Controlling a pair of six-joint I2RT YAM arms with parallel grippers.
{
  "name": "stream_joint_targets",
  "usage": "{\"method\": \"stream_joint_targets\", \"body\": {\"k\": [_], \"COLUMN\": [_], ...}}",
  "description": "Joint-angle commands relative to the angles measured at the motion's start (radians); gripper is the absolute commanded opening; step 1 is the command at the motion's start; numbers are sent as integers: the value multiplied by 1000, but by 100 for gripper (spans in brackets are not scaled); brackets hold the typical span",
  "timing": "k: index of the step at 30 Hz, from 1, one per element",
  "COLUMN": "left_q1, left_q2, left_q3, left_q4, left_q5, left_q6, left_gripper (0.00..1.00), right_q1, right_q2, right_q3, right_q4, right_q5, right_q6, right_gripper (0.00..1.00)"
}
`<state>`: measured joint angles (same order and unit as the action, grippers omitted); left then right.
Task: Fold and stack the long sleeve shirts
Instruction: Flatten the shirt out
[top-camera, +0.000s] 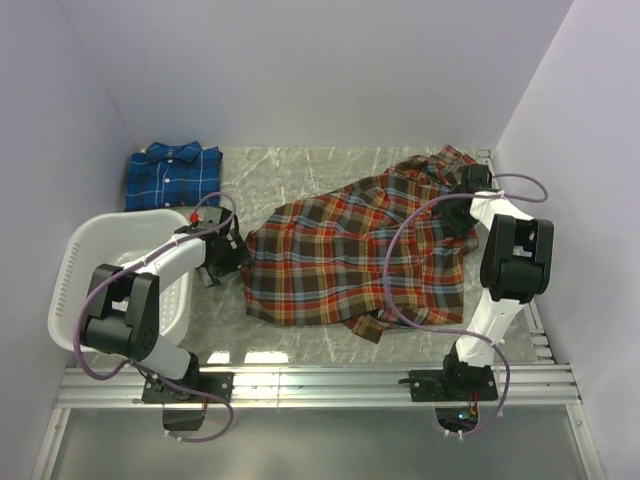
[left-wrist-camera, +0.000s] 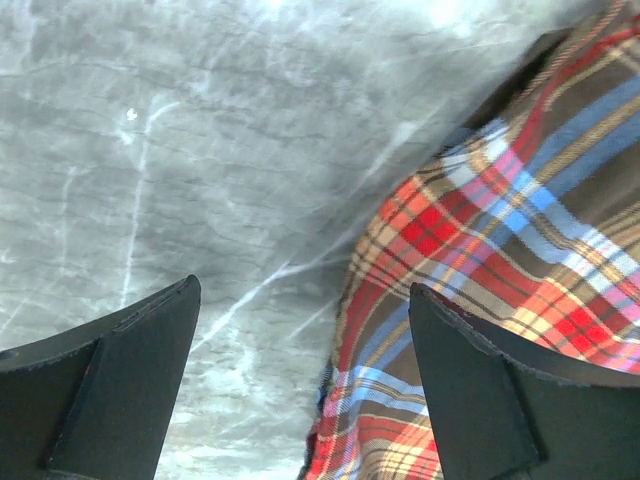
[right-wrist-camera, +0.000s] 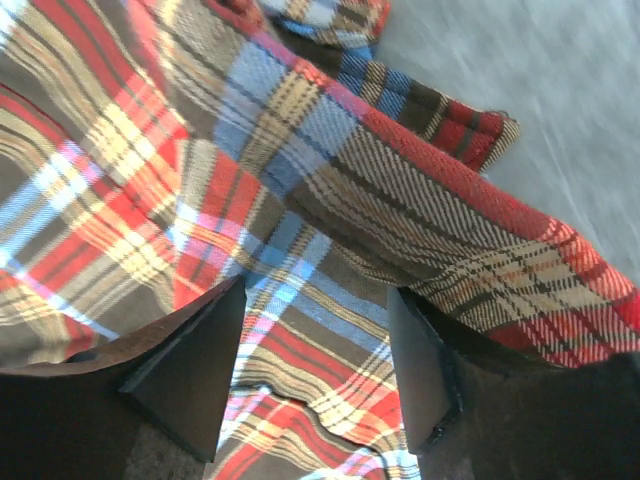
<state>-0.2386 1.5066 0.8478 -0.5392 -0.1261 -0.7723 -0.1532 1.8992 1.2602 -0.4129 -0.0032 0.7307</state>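
The red-orange plaid long sleeve shirt (top-camera: 350, 255) lies spread and rumpled across the middle of the table. The blue plaid shirt (top-camera: 172, 177) lies folded at the back left. My left gripper (top-camera: 228, 256) sits at the red shirt's left edge. In the left wrist view it (left-wrist-camera: 305, 300) is wide open just above the table, with the shirt's hem (left-wrist-camera: 370, 330) between the jaws, nearer the right finger (left-wrist-camera: 480, 390). My right gripper (top-camera: 457, 206) is over the shirt's upper right part. It (right-wrist-camera: 318, 300) is open with flat cloth (right-wrist-camera: 300, 330) under the gap and a raised fold (right-wrist-camera: 470, 230) by its right finger.
A white slotted basket (top-camera: 75, 270) stands at the left, beside the left arm. Walls close in the table at the back and both sides. Bare marble tabletop (top-camera: 300, 170) shows behind the red shirt and along the front edge (top-camera: 300, 345).
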Motion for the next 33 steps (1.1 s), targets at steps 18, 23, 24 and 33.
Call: {"method": "stream_joint_targets", "body": {"k": [18,23,24,33], "left_q1": [-160,-191,-192,-191], "left_q2": [-183,-177,-178,-155], "left_q3": [-90,-105,-108,-135], "left_q4": [-56,-74,-74,-39], "left_q5": [131,146,146,198], "left_q6": [-124,-108,-102,-76], "left_gripper": [89,86,85,56], "right_q1": [152,77,67,64], "right_q2": [-725,-877,-888,-914], "right_q3": [-346,-462,-475,-619], "right_q4": [-246,-306,-308,-284], "right_q5": [123,158,146,78], "right_q6": [-51,-45,-47,18], "right_gripper": [89,96,96,92]}}
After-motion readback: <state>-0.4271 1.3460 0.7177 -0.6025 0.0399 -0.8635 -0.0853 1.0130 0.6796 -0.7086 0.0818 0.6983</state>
